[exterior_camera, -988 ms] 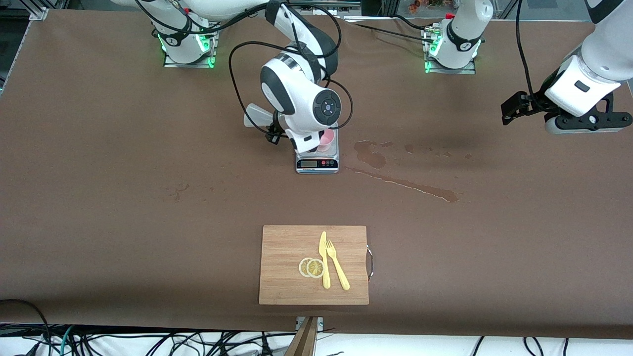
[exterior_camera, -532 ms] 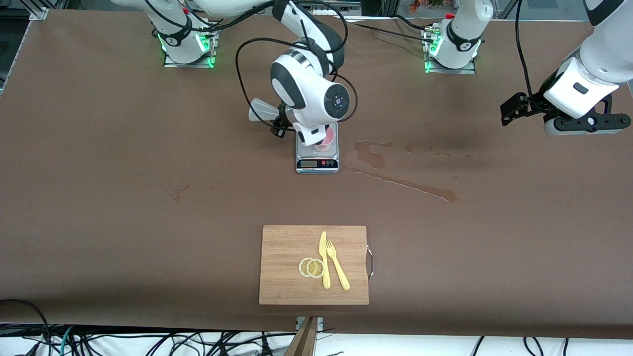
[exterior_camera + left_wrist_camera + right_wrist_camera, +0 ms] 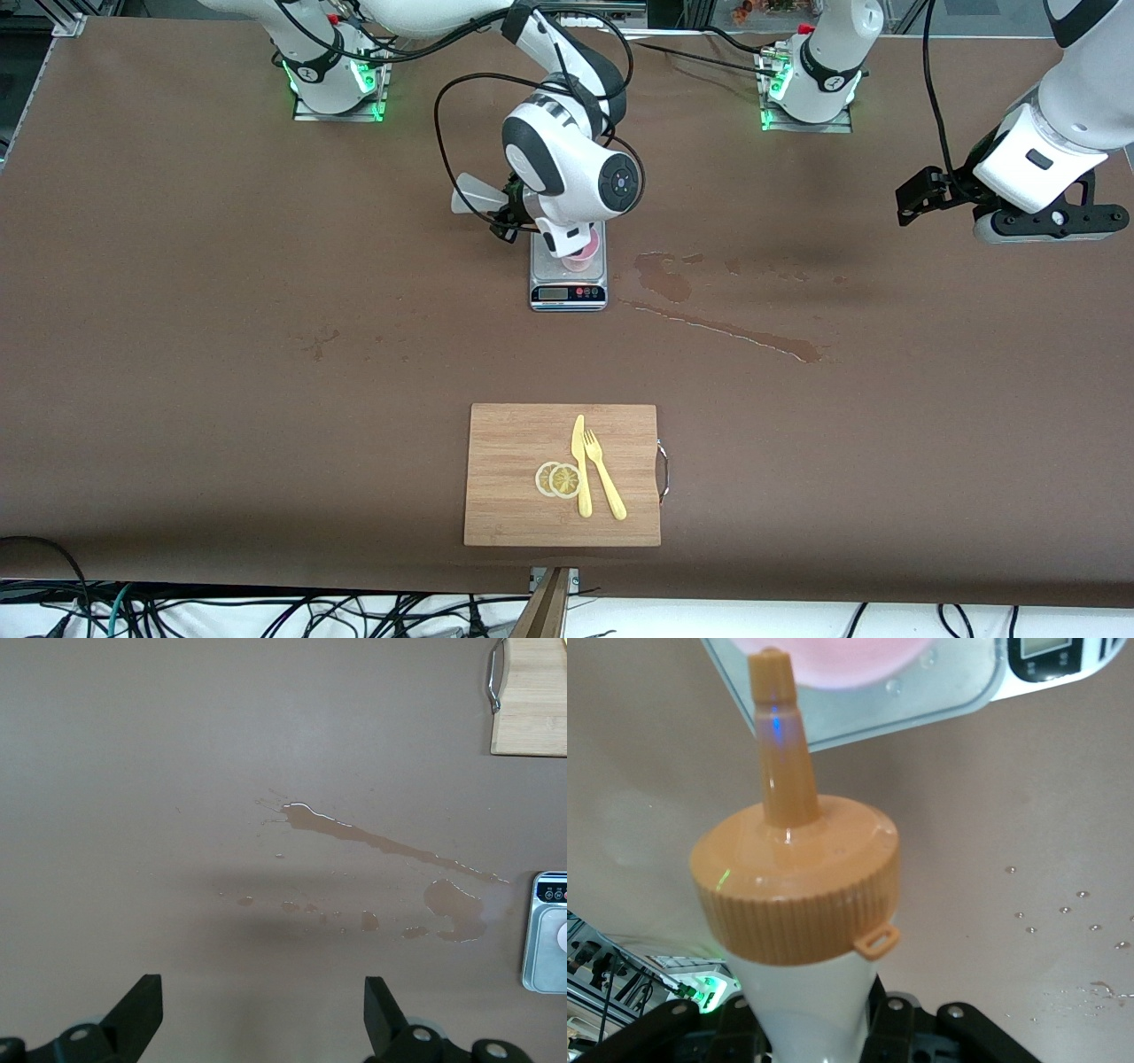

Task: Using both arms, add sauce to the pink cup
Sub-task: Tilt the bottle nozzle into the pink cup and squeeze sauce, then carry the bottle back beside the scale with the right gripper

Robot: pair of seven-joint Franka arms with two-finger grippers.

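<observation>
The pink cup (image 3: 582, 258) stands on the steel kitchen scale (image 3: 568, 285); the right arm's wrist hides most of it. My right gripper (image 3: 512, 218) is shut on the sauce bottle (image 3: 474, 195) and holds it tilted over the scale. In the right wrist view the gripper (image 3: 811, 1014) clamps the whitish body, and the orange cap (image 3: 796, 881) with its nozzle (image 3: 775, 726) points at the cup's rim (image 3: 833, 654). My left gripper (image 3: 1005, 213) is open and empty, in the air over the left arm's end of the table; its fingers (image 3: 137, 1014) stand wide apart.
Brown wet stains (image 3: 709, 319) run over the table beside the scale, toward the left arm's end. A wooden cutting board (image 3: 514, 523) with a yellow knife, a fork and lemon slices lies nearer the front camera. The stains (image 3: 381, 846) also show in the left wrist view.
The right arm has moved toward the left arm's end with the bottle, and its wrist now covers more of the cup. The left arm has hardly moved.
</observation>
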